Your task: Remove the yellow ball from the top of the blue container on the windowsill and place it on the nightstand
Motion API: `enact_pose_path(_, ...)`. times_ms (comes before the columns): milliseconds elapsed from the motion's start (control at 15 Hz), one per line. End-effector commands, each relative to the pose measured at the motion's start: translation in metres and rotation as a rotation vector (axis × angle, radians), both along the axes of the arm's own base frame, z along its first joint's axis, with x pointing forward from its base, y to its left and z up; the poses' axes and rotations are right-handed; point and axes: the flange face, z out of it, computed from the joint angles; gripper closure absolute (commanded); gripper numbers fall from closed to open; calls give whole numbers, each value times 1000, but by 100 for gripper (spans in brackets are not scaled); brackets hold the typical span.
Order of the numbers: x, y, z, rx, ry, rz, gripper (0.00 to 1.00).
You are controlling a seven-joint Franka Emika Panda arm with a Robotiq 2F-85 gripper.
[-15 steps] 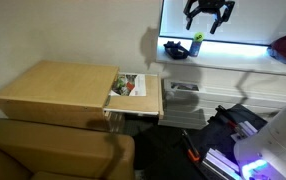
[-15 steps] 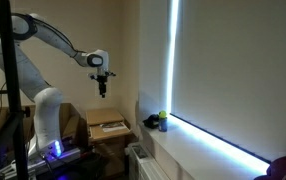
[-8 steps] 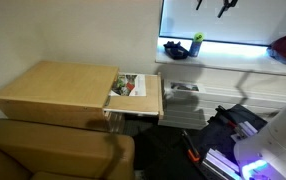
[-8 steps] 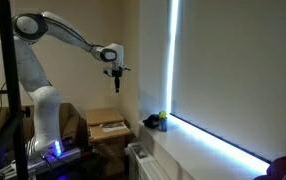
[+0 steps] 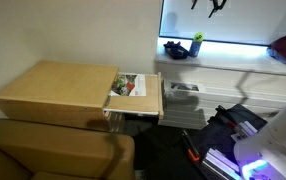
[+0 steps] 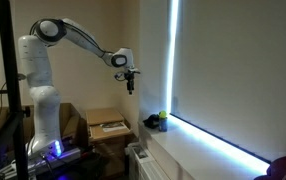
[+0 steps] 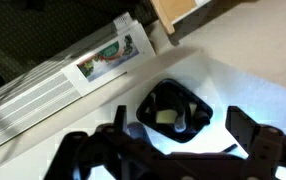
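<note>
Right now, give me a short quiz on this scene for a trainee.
1. Fill in: the fingers are ___.
2. True or false: the fingers hold the ball.
3. Where is the ball? A: on the floor. B: on the container on the windowsill. C: on the sofa.

Key: 1 open; 2 false; 3 B.

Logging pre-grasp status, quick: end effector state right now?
End effector: open, holding nothing; the ball sits on the container below it.
</note>
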Motion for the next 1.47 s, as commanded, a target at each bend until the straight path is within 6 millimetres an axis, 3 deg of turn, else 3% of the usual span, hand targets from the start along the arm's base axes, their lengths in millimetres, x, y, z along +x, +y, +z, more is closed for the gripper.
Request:
enact_pose_path(0, 47, -54, -8, -33, -46, -192, 0)
enact_pose_path(67, 46, -56, -5, 1, 3, -247, 0)
enact_pose_path(133, 31, -42, -5, -13, -30, -165, 0)
enact_pose_path(333, 37, -48, -10, -15, -22, -179, 0)
enact_pose_path(467, 59, -55, -44, -115, 17, -262, 0)
enact_pose_path(800, 110, -90, -93, -118, 41, -573, 0)
enact_pose_path(933, 127, -111, -98, -79, 39, -687, 0)
enact_pose_path(1133, 135, -146, -94, -22, 56, -848, 0)
enact_pose_path(1200, 126, -126, -100, -52, 41, -769, 0)
enact_pose_path(1400, 131, -146, -95, -40, 44, -827, 0)
